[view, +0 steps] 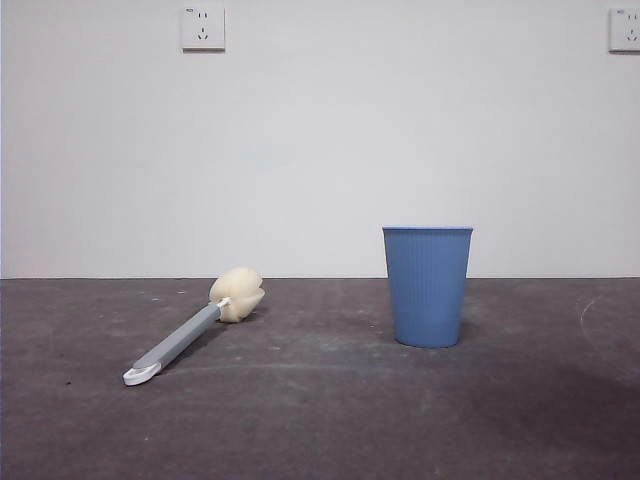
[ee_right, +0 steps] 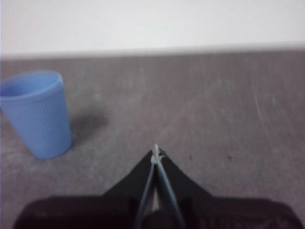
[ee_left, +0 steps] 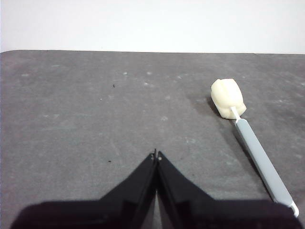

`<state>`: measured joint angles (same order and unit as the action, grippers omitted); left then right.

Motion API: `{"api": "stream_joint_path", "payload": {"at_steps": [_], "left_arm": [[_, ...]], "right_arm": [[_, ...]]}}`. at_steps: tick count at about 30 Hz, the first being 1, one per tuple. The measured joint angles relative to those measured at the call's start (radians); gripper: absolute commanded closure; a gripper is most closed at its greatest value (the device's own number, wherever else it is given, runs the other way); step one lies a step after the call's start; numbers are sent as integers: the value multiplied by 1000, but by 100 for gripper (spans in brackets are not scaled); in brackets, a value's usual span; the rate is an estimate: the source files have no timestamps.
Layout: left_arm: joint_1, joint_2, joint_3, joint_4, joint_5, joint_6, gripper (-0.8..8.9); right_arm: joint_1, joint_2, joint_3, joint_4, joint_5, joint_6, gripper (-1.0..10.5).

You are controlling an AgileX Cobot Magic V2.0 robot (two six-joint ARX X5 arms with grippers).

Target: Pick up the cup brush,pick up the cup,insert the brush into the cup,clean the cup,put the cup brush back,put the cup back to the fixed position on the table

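On the table [view: 320,420], front view: cup brush [view: 196,325] lies flat at about 9 o'clock from the cup [view: 427,286], well apart from it; sponge head toward the far wall, white looped end toward the camera and lower left. Cup stands upright, mouth up, nothing inside that can be seen from this level. Two wall sockets [view: 203,27] high on the white wall, seen only in this view. No arm visible in the front view. Left wrist view: left gripper [ee_left: 156,155] jaws pressed together tip to tip, holding nothing, above bare table; cup brush [ee_left: 248,138] lies at roughly 2 o'clock from the tips, apart from them, handle running back toward the camera. Cup not in this view. Right wrist view, somewhat blurred: right gripper [ee_right: 156,152] jaws closed at the tips, nothing between them; cup [ee_right: 38,114] at about 10 o'clock from the tips, well apart, its shadow on the table beside it. Brush not in this view.
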<state>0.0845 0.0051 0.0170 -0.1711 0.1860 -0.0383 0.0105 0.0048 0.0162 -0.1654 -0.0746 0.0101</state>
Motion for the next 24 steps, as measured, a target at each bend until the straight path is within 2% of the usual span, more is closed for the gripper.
{"api": "stream_joint_path", "payload": {"at_steps": [24], "left_arm": [[0, 0, 0, 0, 0, 0, 817]], "right_arm": [[-3, -1, 0, -3, 0, -10, 946]]}}
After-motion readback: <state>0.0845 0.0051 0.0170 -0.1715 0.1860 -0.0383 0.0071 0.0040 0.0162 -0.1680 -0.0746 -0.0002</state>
